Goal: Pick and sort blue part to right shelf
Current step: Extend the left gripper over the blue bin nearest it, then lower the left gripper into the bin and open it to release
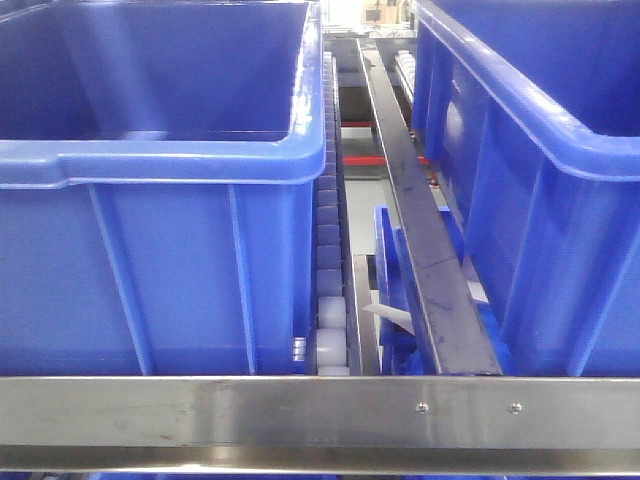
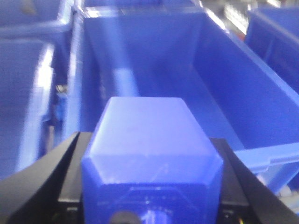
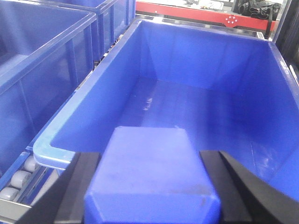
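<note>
In the left wrist view my left gripper (image 2: 145, 139) is shut on a blue part (image 2: 148, 126), a square matte block with sloped shoulders, its black fingers (image 2: 56, 177) pressed on both sides. It hangs above the open blue bin (image 2: 196, 88). In the right wrist view my right gripper (image 3: 149, 154) is shut on another blue part (image 3: 149, 172), held over the near rim of a big blue bin (image 3: 196, 102). The right shelf shows in the front view as a steel front rail (image 1: 300, 410) with two screws, carrying blue bins (image 1: 150, 260). No gripper appears there.
White roller tracks (image 1: 330, 300) and a dark steel divider bar (image 1: 425, 240) run between the two bins in the front view. A second bin (image 1: 550, 200) stands at the right. More blue bins (image 3: 42, 70) sit left of the right arm's bin, with rollers (image 3: 18, 179) below.
</note>
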Robot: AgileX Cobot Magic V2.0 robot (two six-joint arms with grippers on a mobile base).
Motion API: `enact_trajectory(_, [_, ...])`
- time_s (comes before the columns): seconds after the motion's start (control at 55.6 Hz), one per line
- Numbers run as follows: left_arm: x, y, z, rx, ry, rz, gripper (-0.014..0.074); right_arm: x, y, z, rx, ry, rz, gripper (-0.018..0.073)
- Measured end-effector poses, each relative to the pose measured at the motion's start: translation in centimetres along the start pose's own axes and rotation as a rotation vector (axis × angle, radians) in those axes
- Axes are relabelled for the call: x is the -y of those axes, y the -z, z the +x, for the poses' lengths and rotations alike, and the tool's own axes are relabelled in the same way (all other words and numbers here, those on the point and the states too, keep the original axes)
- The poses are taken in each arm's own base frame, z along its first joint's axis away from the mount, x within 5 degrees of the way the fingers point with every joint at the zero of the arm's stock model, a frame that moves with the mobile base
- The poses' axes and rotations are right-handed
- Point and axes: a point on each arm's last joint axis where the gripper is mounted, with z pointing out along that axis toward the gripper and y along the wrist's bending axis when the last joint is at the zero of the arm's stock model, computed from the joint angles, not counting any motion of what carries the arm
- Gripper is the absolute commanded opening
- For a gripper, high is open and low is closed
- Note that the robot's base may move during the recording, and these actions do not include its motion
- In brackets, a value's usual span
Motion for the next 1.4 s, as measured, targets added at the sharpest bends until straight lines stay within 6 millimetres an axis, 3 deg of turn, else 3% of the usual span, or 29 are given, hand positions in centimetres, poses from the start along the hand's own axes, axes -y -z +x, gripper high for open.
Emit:
enact_trajectory(0.198, [0.8, -8.2, -4.1, -0.183, 0.006, 0.042, 0.0389, 0.0, 0.0, 0.0, 0.0, 0.0, 0.0, 0.0228])
enact_trajectory(0.36, [1.2, -16.0, -5.7, -0.304, 0.02, 0.044, 0.0389, 0.0, 0.0, 0.0, 0.0, 0.0, 0.0, 0.0228])
enact_trajectory(0.557, [1.7, -25.1, -4.8, -0.47, 0.056, 0.049, 0.0389, 0.0, 0.0, 0.0, 0.0, 0.0, 0.0, 0.0228])
enact_trajectory(0.719, [1.8, -30.4, -3.0, -0.566, 0.062, 0.045, 0.0389, 0.0, 0.0, 0.0, 0.0, 0.0, 0.0, 0.0228])
enact_trajectory(0.935, [1.8, -34.5, 0.2, -0.664, 0.064, 0.037, 0.0389, 0.0, 0.0, 0.0, 0.0, 0.0, 0.0, 0.0228])
enact_trajectory(1.205, [1.8, -36.5, 3.2, -0.752, 0.064, 0.031, 0.0396, 0.0, 0.0, 0.0, 0.0, 0.0, 0.0, 0.0228])
enact_trajectory(1.402, [1.8, -36.5, 3.4, -0.78, 0.064, 0.031, 0.0555, 0.0, 0.0, 0.0, 0.0, 0.0, 0.0, 0.0228])
